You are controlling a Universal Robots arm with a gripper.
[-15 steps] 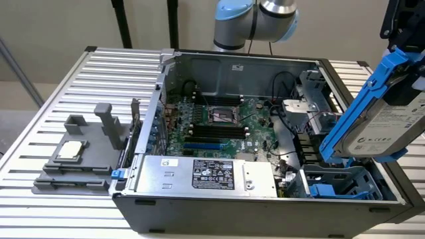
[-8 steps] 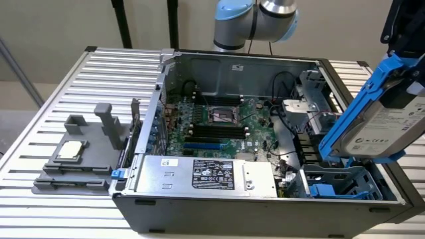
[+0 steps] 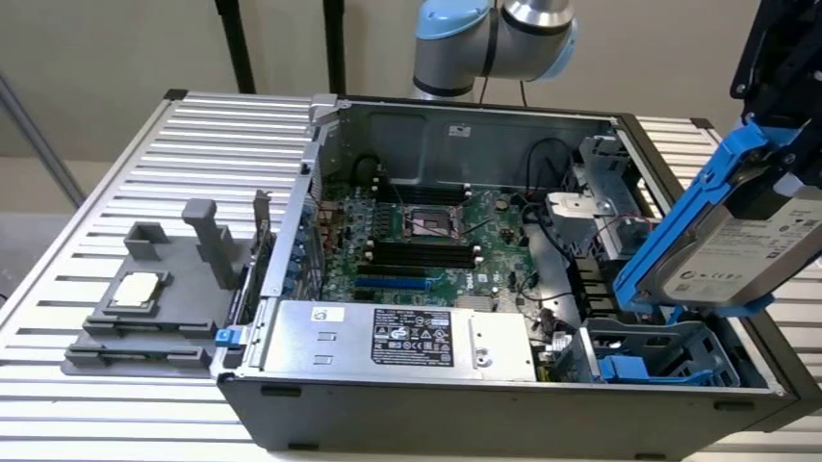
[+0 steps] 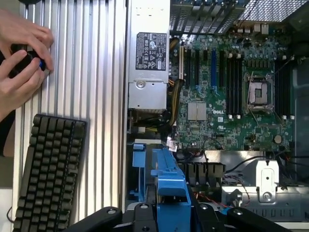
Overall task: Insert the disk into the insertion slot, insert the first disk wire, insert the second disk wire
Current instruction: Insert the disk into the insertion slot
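Note:
The disk, a silver-grey drive with a white label in a bright blue carrier, hangs tilted in the air at the exterior view's right. My gripper is shut on the carrier's upper end. The disk's lower end is just above the insertion slot, a grey plastic bay with blue clips at the near right corner of the open computer case. In the wrist view the blue carrier shows end-on between my black fingers, with the slot beneath it. Which cables in the case are the disk wires I cannot tell.
The case holds a motherboard, a silver labelled power-supply box and a metal bracket cage. A grey fixture with a chip lies on the slatted table. A keyboard and a person's hands on a small black device are beside the case.

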